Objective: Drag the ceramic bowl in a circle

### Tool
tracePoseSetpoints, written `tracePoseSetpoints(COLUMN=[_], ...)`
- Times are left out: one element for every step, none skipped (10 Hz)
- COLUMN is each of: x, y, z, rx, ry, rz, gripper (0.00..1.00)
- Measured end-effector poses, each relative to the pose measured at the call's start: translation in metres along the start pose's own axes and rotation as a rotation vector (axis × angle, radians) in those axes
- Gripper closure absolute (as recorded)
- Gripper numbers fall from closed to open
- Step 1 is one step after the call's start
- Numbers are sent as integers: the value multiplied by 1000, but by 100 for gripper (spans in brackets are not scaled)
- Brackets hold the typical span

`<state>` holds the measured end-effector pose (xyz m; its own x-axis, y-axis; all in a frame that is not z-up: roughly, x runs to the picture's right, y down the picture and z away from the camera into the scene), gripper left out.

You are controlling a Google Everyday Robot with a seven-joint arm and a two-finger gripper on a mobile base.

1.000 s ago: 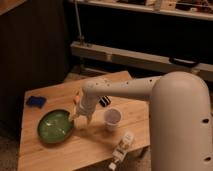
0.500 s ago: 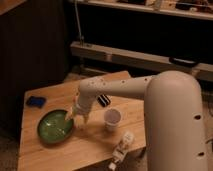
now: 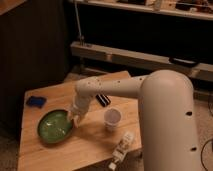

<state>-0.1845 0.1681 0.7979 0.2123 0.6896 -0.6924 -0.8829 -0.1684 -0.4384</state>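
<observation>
Ceramic bowl [image 3: 52,127] sits on the left front part of the wooden bench [image 3: 85,146]. The tool [image 3: 75,116] is down at the bowl's right rim. I cannot tell whether it is apart, together or clamped. White cup [image 3: 112,119] stands to the right, apart from the bowl. Blue object [image 3: 36,101] lies behind the bowl.

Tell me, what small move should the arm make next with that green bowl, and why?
Probably settle the pincer firmly onto the rim of the wide, glossy green ceramic bowl before dragging it. The pincer sits at the part of the rim nearest the small white cup, and the bowl lies flat on the wooden table, so a sure hold should come first.
</observation>
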Motion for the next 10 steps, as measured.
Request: tracePoseSetpoints(x=[0, 0, 1, 2, 2, 2, 2, 2, 2, 2], y=[2, 3, 2, 1, 1, 2, 3, 4, 4, 5], z=[3, 6, 9, 12, 15, 18, 20, 22, 23, 25], rx=[4, 10, 19, 26, 33, 37, 42, 46, 48, 51], ry=[4, 8, 13, 16, 21, 24, 27, 29, 30, 32], rz=[-7, -13, -12, -10, -11, -12, -16, -18, -19, -21], gripper=[52, 52, 52, 52, 52, 52, 52, 52, 52, 52])
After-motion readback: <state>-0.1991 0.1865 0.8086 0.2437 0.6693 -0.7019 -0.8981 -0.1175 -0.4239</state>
